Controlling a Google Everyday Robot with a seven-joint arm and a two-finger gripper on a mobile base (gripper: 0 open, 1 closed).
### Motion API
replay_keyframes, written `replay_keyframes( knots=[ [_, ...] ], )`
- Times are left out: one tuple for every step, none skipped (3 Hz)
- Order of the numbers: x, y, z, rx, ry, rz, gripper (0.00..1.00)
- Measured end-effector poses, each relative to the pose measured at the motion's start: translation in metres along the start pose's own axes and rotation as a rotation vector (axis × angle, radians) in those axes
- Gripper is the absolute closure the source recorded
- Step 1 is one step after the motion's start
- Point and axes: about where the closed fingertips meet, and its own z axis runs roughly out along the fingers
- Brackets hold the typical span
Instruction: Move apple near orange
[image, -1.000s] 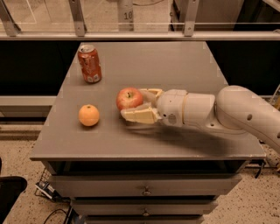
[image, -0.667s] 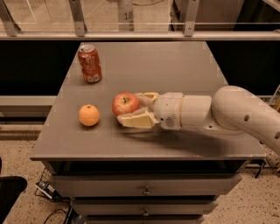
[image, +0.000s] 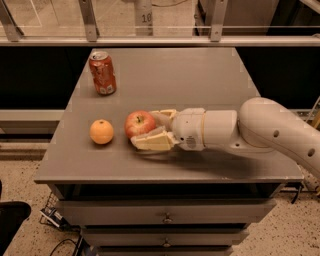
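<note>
The red apple (image: 139, 123) with yellowish patches sits on the grey table (image: 175, 75), between the two pale fingers of my gripper (image: 150, 127), which reaches in from the right and is opening. The orange (image: 101, 131) rests on the table a short gap to the left of the apple, apart from it. The white arm (image: 260, 130) stretches off to the right edge of the view.
A red soda can (image: 102, 73) stands upright at the table's back left. The table's front edge lies just below the gripper, with drawers (image: 165, 217) under it. A metal railing (image: 150, 40) runs behind the table.
My gripper has carried the apple to the left, from mid-table toward the orange. The orange and can have not moved.
</note>
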Motion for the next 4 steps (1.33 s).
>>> replay_keyframes(
  knots=[
    [-0.0006, 0.0013, 0.0013, -0.003, 0.0, -0.001, 0.59],
    [-0.0013, 0.0026, 0.0028, -0.007, 0.001, -0.003, 0.35],
    [-0.0021, 0.004, 0.0044, -0.01, 0.001, -0.005, 0.12],
    [-0.0027, 0.0051, 0.0057, -0.013, 0.001, -0.006, 0.0]
  ],
)
